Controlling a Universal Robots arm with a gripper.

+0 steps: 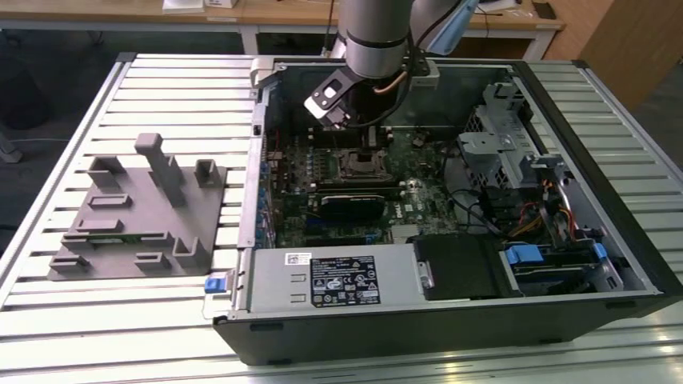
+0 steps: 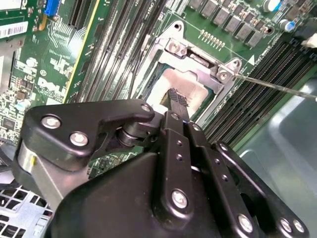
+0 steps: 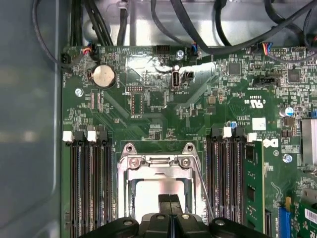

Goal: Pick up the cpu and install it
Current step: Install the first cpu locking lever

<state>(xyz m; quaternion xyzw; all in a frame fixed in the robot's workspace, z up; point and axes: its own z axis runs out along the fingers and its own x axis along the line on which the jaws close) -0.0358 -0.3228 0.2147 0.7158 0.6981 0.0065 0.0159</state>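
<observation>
The cpu [image 3: 146, 198] lies flat in the socket [image 3: 157, 162], well in from the edges of the motherboard [image 3: 163, 104] — thin, light and stiff, I'd judge, fragile underneath, so best held by its edges. My gripper [image 3: 170, 199] sits right over it, fingers [image 3: 164, 204] pressed together, gripping nothing. The white label [image 1: 336, 278] on the power supply [image 1: 401, 276] carries print — left unread.

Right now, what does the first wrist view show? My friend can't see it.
The gripper, fingers shut, hangs over the pale cpu, which lies inside the metal-framed socket. Around it spreads a green motherboard with dark memory slots on both sides, a round battery and black cables.
</observation>
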